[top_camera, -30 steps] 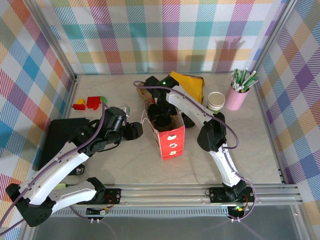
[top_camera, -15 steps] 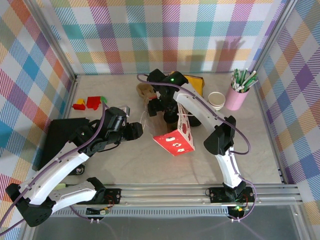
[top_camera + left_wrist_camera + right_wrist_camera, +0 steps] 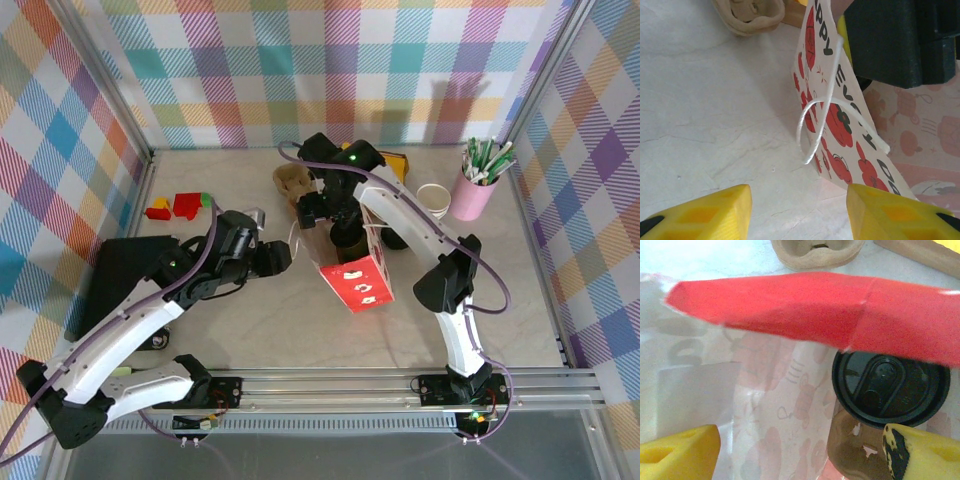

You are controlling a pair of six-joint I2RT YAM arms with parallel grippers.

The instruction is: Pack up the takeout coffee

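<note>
Right gripper (image 3: pixel 801 452) has jaws wide and empty over the tilted red paper bag (image 3: pixel 790 305). The black-lidded takeout coffee (image 3: pixel 890 390) sits inside the bag, just ahead of the right finger. Left gripper (image 3: pixel 797 210) has jaws apart and empty, with the string handle (image 3: pixel 812 125) just ahead. The cup is likely light, crushable and spill-prone, so grip the wall below the rim.
</note>
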